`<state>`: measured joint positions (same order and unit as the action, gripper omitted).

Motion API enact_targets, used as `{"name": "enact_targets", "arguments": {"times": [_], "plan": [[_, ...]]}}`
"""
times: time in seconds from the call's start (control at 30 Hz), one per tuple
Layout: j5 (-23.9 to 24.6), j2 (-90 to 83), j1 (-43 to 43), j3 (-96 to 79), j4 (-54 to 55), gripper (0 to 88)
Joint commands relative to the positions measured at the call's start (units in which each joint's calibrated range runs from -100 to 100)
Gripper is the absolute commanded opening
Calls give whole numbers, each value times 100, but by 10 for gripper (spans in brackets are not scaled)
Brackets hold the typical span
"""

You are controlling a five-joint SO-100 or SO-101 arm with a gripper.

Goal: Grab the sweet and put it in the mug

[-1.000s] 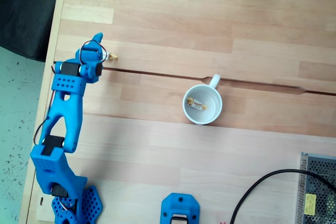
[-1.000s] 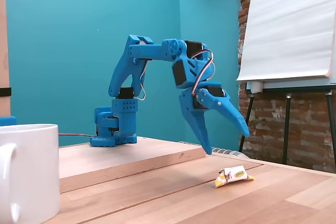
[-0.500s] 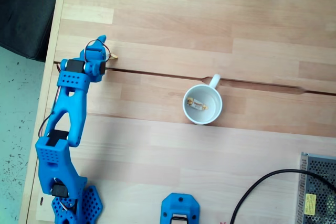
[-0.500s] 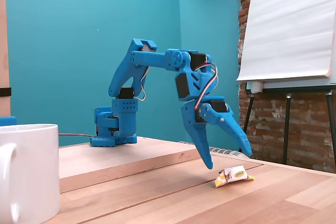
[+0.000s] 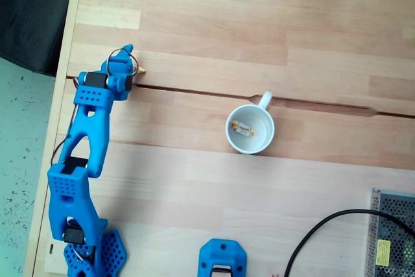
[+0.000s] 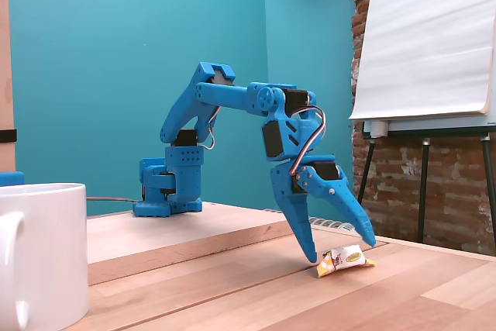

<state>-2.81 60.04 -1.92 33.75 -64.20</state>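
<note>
Early stage: nothing grabbed yet. Jaws of the gripper (image 6: 339, 252) spread wide and empty, lowered astride the sweet (image 6: 345, 260), lying on the wooden surface (image 5: 259, 24). Left to do: close, lift, carry to the mug (image 5: 250, 128), already holding 1 other candy (image 5: 244, 129).

Bare worktop (image 5: 194, 180) lay open between the sweet (image 6: 345, 260) and the mug (image 5: 250, 129), nothing standing between them. The mug's mouth was unobstructed from above, though a second candy (image 5: 244, 129) already lay inside
</note>
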Motion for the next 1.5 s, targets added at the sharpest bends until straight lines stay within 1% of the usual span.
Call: {"name": "enact_targets", "arguments": {"times": [0.0, 0.1, 0.2, 0.47, 0.63, 1.17, 1.47], "plan": [[-15, -48, -48, 443, -8, 410], [-20, -48, -48, 452, -8, 407], [-20, -48, -48, 452, -8, 367], [-20, -48, -48, 479, 9, 128], [-20, -48, -48, 505, 49, 42], [39, -212, 47, 559, 25, 32], [-10, -1580, 40, 407, -72, 32]]}}
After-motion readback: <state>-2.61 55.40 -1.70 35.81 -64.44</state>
